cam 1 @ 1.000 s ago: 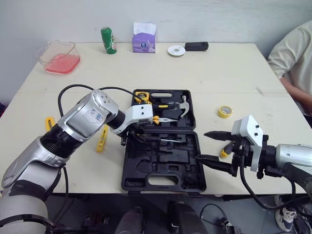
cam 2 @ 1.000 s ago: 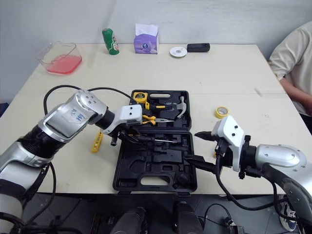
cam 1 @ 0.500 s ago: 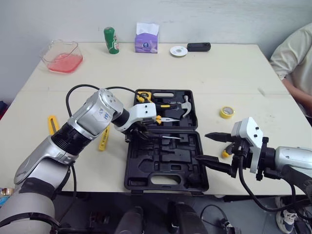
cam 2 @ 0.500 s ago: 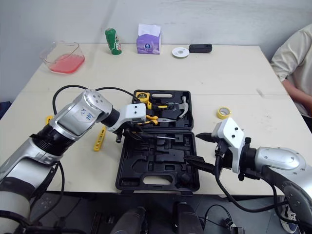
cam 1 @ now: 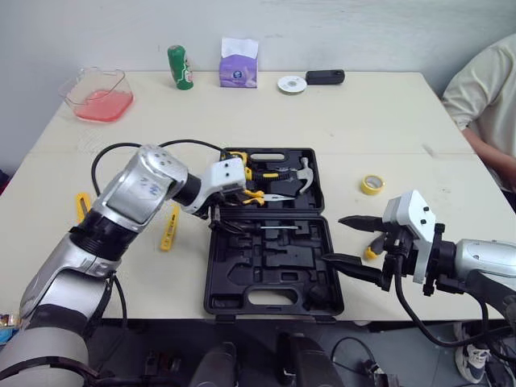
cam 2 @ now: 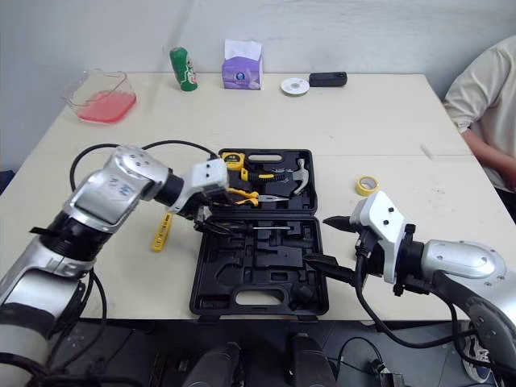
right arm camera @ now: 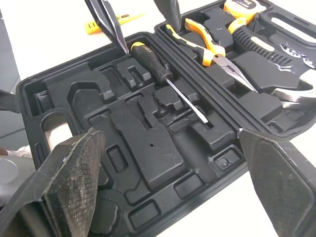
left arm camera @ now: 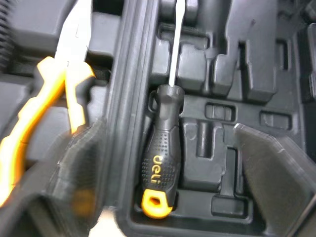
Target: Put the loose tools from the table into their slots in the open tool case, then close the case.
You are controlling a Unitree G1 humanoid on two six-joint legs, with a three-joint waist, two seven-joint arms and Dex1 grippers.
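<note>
The black tool case (cam 1: 274, 294) lies open in the middle of the table. Its far half holds a hammer (cam 1: 305, 174), orange-handled pliers (cam 1: 266, 196) and a tape measure (cam 1: 236, 156). A black-handled screwdriver (left arm camera: 159, 163) with a yellow end lies in a slot of the near half, by the hinge. My left gripper (cam 1: 224, 219) is open at the case's left edge, its fingers (left arm camera: 276, 173) standing apart on either side of the handle without touching it. My right gripper (cam 1: 332, 239) hangs open at the case's right edge, holding nothing.
A yellow utility knife (cam 1: 168, 227) and another yellow tool (cam 1: 81, 203) lie left of the case. A yellow tape roll (cam 1: 372, 185) and a small yellow item (cam 1: 371, 252) lie to the right. A pink tray (cam 1: 97, 95), green can, tissue box sit at the back; a person (cam 1: 488, 97) sits at the right.
My left gripper has opened and let go of the screwdriver, which now rests in its slot. The right gripper has stayed where it was, open.
</note>
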